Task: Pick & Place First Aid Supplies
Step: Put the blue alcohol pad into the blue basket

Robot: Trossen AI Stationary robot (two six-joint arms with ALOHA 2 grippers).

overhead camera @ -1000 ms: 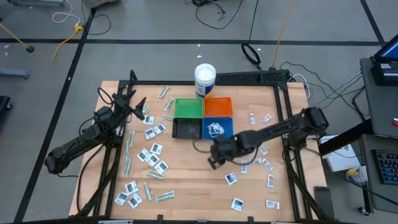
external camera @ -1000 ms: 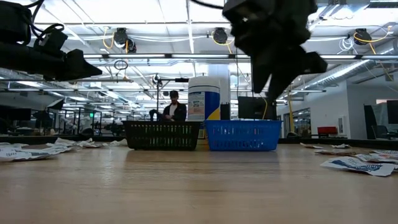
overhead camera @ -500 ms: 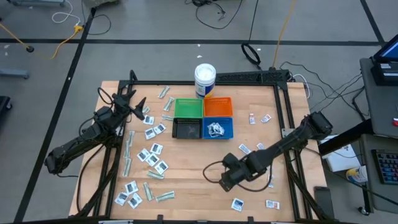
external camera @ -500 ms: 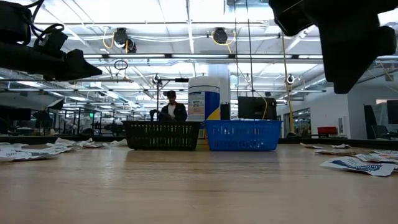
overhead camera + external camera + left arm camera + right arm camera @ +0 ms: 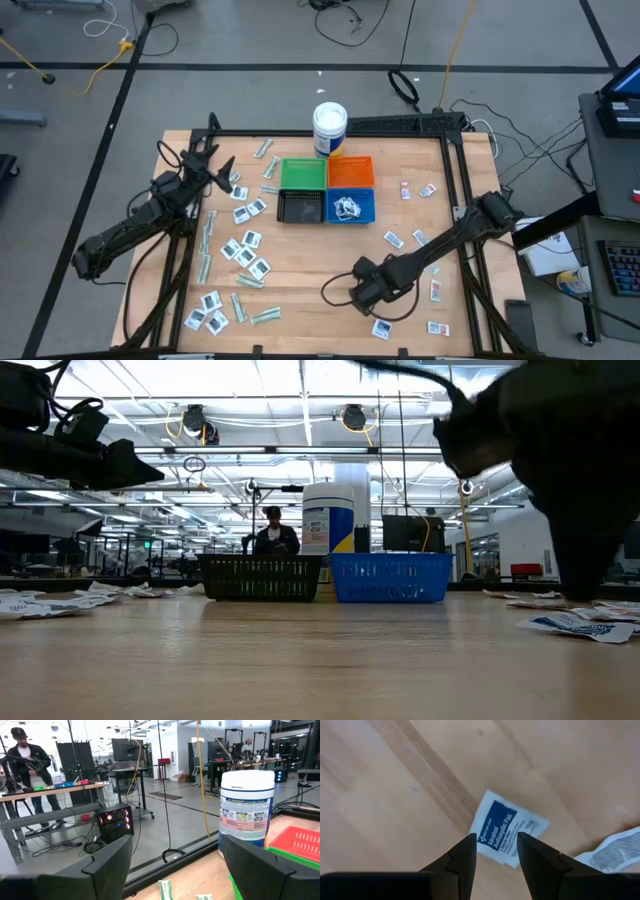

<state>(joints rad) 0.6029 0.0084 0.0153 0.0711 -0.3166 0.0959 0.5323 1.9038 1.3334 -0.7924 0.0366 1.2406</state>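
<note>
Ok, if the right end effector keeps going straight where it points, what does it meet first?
Most likely the alcohol pad sachet lying flat on the table, framed between the right end effector's open fingers.

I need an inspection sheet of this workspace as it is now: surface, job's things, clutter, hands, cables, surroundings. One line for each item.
Surface: wooden table, bare in the middle front.
Job's things: white packets and pale-green strips scattered on the left; more packets on the right; some already in the blue bin.
Clutter: white tub behind the green bin, orange bin and black bin.
Hands: right hand open, empty, pointing down at an alcohol pad sachet lying flat; left hand open, empty, raised at the table's back left.
Cables: loose cables on the floor behind the table.
Surroundings: a person standing at a bench beyond the table.
</note>
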